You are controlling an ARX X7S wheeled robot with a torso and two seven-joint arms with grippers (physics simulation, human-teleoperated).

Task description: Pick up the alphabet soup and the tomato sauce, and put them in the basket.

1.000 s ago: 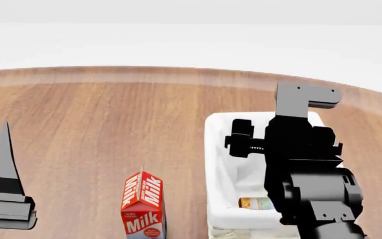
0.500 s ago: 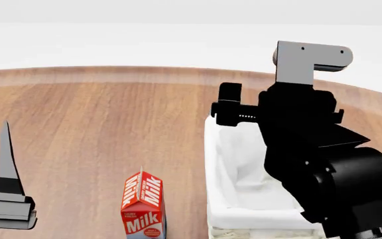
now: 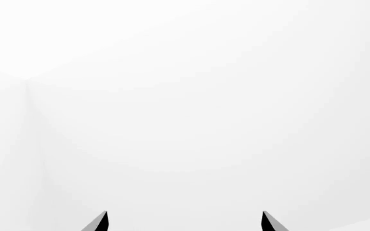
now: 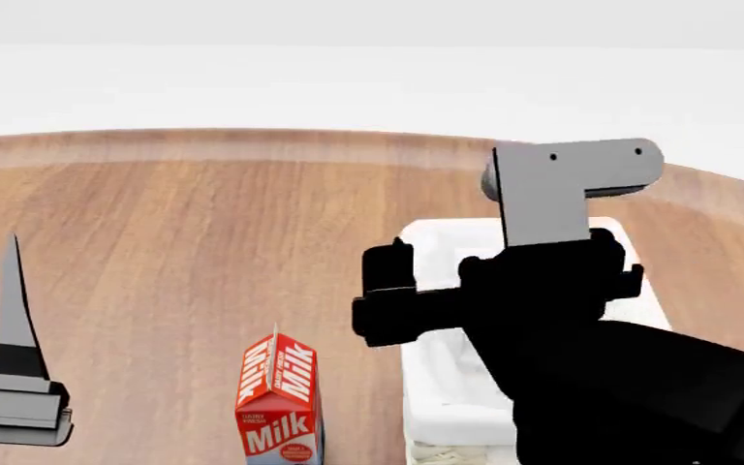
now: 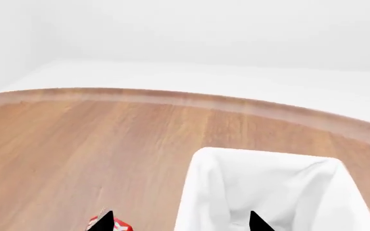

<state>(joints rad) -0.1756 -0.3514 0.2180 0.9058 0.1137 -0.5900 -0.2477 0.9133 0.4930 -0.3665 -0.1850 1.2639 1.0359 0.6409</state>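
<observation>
Head view: my right end effector (image 4: 386, 291), tips spread and empty, hangs over the basket (image 4: 430, 412) near the desk's front edge; neither can shows.

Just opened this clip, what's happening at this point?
The right arm hangs over the basket, its right gripper open with nothing between the fingertips. The left gripper is open too, off to the side, facing blank white. A milk carton stands on the wooden table beside the basket. Neither can is visible now.
</observation>
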